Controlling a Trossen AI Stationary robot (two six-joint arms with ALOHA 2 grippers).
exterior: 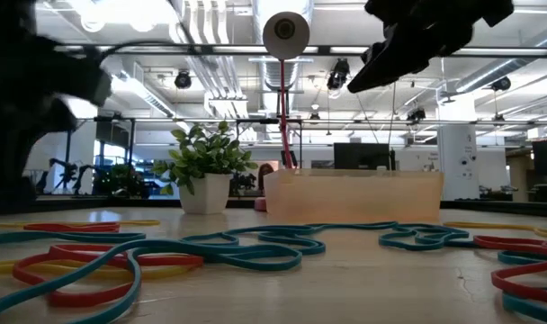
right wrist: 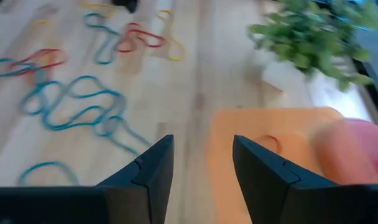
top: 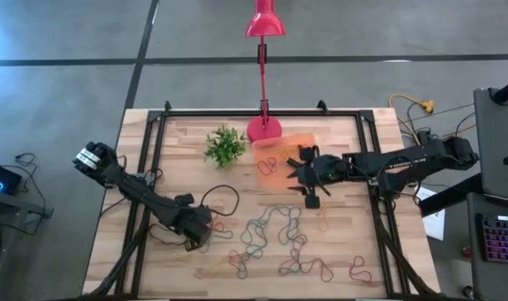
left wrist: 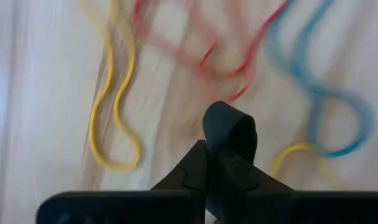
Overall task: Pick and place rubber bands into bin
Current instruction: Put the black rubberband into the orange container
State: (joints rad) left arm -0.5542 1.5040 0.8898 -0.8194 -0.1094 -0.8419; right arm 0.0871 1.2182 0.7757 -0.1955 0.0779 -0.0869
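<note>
Many rubber bands (top: 275,238) in red, teal and yellow lie loose on the near half of the wooden table. The orange bin (top: 289,150) stands at the far middle, with a band (top: 269,165) or two in it. My left gripper (top: 200,232) points down, shut, over the bands at the near left; its fingertips (left wrist: 229,124) stand just beside a red band (left wrist: 242,87). My right gripper (right wrist: 201,168) is open with nothing between its fingers, raised over the bin's near edge (right wrist: 239,130). My left gripper comes from above with its fingers shut, right at the end of a red band's loop (left wrist: 237,96). The fingertips hide the spot, so I cannot tell whether the band is pinched or only lies beside them.
A small green plant (top: 224,145) stands left of the bin and a pink lamp's base (top: 264,129) just behind it. More bands spread toward the near right (top: 358,269). Black frame rails (top: 154,150) run along the table's sides.
</note>
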